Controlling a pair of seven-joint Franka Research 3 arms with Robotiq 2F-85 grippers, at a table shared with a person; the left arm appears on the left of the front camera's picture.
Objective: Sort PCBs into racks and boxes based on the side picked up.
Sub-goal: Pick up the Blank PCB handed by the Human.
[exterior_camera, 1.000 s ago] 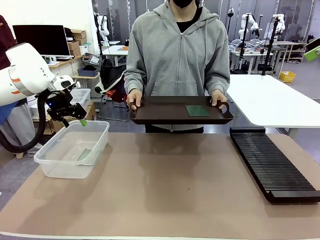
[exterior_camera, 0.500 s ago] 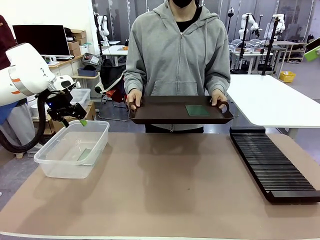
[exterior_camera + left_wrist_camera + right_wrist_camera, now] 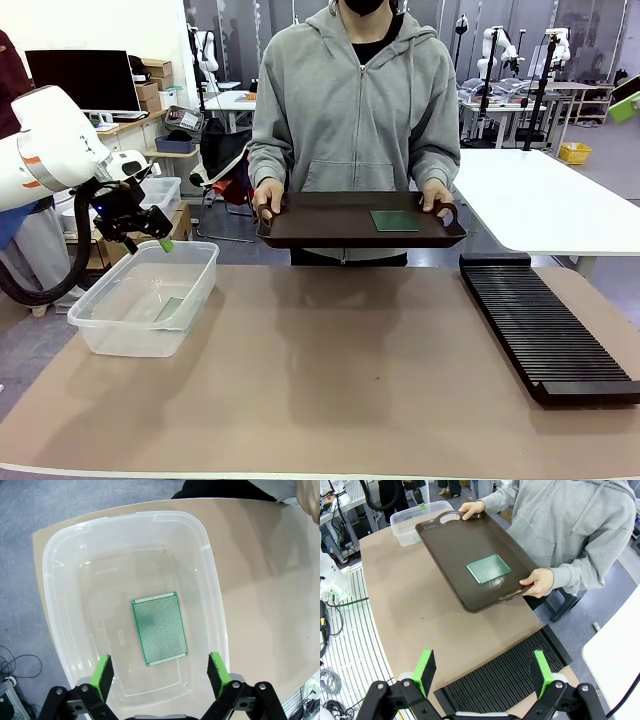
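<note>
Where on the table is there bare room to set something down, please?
The wide mat between the clear tub and the black rack is bare, down to the near edge. Crowded: the tub, holding one PCB under the open left gripper.

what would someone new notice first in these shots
A person at the far side holds a dark brown tray with one green PCB lying on it. At the table's left, the open left gripper hangs over a clear tub with another PCB flat on its bottom; a long black slotted rack lies at the right.
</note>
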